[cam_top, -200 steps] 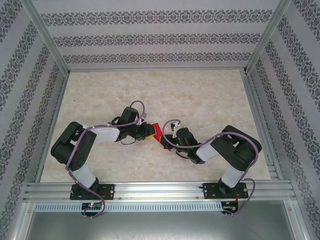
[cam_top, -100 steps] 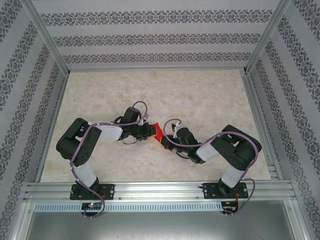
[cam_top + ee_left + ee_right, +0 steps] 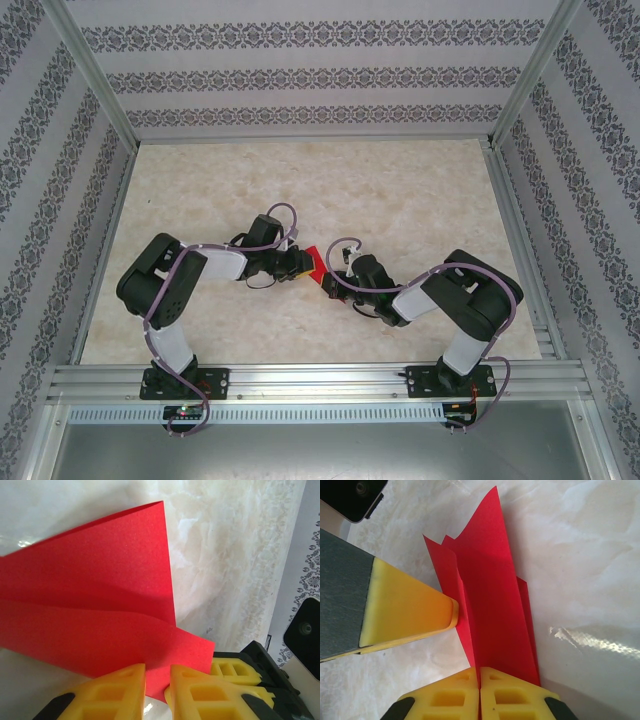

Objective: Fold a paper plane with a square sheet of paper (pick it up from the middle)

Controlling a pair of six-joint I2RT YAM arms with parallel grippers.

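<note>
The square sheet of paper (image 3: 314,261) is bright red and folded into a narrow creased shape with raised flaps, lying mid-table between the two arms. My right gripper (image 3: 480,677) is shut on the paper's (image 3: 490,610) upright central fold at its near end. My left gripper (image 3: 157,680) has a narrow gap between its yellow fingers, and a lower flap of the paper (image 3: 100,580) reaches into that gap. In the right wrist view one left finger (image 3: 405,610) touches the edge of a side flap. From above, the left gripper (image 3: 300,264) and right gripper (image 3: 330,283) meet at the paper.
The marble-patterned tabletop (image 3: 400,200) stretches behind and to both sides of the arms. Patterned walls and aluminium posts (image 3: 95,75) enclose it. The right gripper's yellow fingers (image 3: 235,670) sit close beside my left fingers.
The left arm has shifted a little to the right, toward the paper, and its jaws have narrowed slightly. The right arm and the paper have barely moved.
</note>
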